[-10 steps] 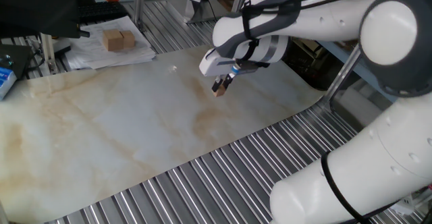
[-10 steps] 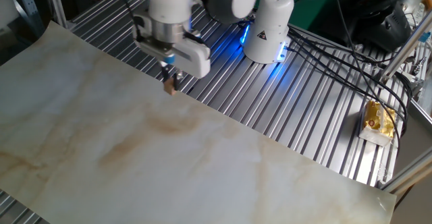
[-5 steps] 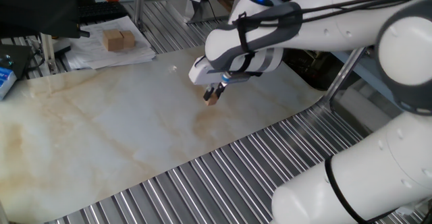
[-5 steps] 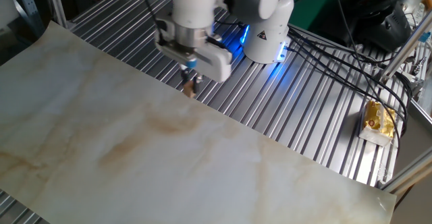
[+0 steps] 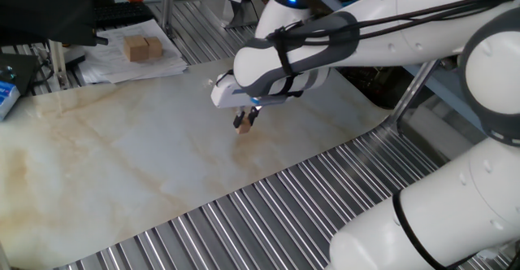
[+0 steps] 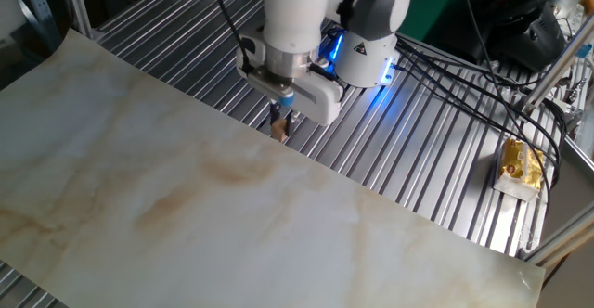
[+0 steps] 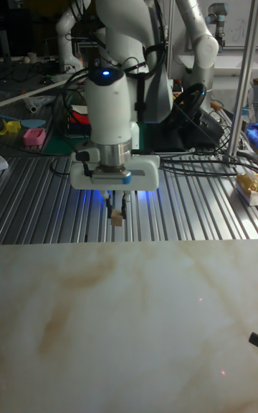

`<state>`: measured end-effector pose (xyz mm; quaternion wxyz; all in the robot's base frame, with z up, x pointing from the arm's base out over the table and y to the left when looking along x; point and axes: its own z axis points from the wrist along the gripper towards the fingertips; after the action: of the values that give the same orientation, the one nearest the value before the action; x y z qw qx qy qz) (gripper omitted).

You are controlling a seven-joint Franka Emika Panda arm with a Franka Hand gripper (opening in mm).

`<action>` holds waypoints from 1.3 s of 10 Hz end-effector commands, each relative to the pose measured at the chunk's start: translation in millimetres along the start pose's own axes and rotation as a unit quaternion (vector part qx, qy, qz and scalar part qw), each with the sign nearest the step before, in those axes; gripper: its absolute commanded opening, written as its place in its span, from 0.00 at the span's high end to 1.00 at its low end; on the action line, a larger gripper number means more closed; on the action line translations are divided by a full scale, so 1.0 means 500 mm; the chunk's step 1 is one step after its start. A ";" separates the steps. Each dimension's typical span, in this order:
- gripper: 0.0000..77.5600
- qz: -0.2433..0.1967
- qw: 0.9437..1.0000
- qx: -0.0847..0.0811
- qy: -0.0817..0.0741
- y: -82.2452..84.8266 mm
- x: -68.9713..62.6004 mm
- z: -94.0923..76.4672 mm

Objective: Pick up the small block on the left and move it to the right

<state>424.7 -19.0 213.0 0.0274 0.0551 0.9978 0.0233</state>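
My pincer (image 7: 115,214) is closed narrow on the small block (image 7: 114,220), which sits pinched at the very tips of my fingers and hangs clear of the worktop (image 7: 129,327), above its far part. In the other fixed view the block (image 6: 277,132) shows as a tan speck under the fingers, over the edge where the marbled sheet meets the ribbed metal behind it.

My first worry is the grip itself. The cube is about as wide as my fingertips and I hold it low on the pads, so I judge there is little contact to spare. A jolt or a quick turn of the wrist could let it twist and slip out.

If it falls here, it may land on the ribbed metal (image 6: 390,150) on the far side and lodge in a groove or roll out of reach.

The set-down is the next risk. If I open too high, so light a cube will bounce or tumble on the smooth sheet and end up off its mark. If I press too low, I could jam it against the surface and skew it between my fingers.

The pair of larger tan blocks (image 5: 142,48) lies well apart on the papers, so I see no danger of striking them.
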 end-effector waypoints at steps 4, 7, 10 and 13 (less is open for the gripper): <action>0.98 0.030 1.000 0.004 0.005 0.079 -0.018 0.010; 0.98 0.032 0.999 0.004 0.009 0.093 -0.031 -0.004; 0.98 0.035 0.999 0.004 0.013 0.098 -0.047 -0.019; 0.98 0.040 0.999 0.004 0.016 0.106 -0.055 -0.030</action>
<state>452.5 27.4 226.2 0.0118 0.0914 0.9955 0.0211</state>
